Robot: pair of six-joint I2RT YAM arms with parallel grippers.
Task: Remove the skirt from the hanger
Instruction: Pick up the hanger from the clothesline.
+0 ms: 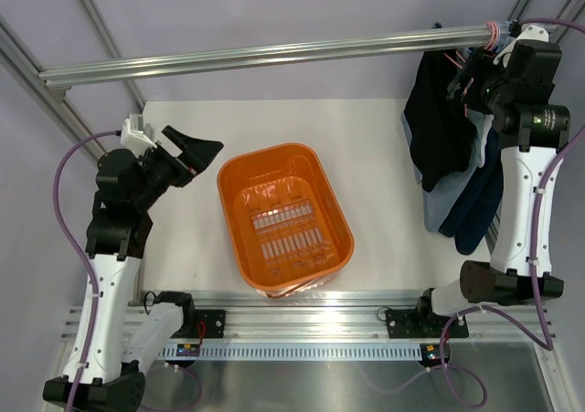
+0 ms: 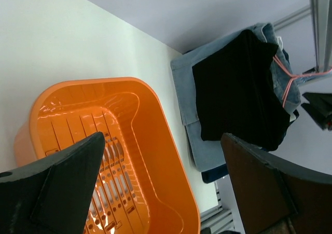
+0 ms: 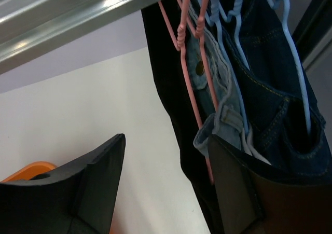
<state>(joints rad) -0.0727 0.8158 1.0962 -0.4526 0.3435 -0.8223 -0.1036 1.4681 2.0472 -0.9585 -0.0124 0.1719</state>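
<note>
Skirt [image 1: 437, 209] hangs on the pink hanger [image 3: 180, 34] from the rail [image 1: 274, 56], upper right of the top view. Its long axis is vertical, waistband up, packed among dark garments [image 1: 439, 129]. White table [image 1: 375, 147] lies below, with an orange basket [image 1: 238, 184] at centre and 1 bare strip of table between basket and garments. Right claw [image 3: 168, 140] is spread beside the waistband. Left claw [image 1: 206, 156], mid-left, is spread wide and empty.

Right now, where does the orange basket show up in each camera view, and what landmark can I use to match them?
Top view: the orange basket sits mid-table, between the arms.
Left wrist view: it fills the lower left, partly behind the near jaw.
Right wrist view: only a sliver shows at the bottom left corner.
Shared landmark: the black garment hanging from the rail.
</note>
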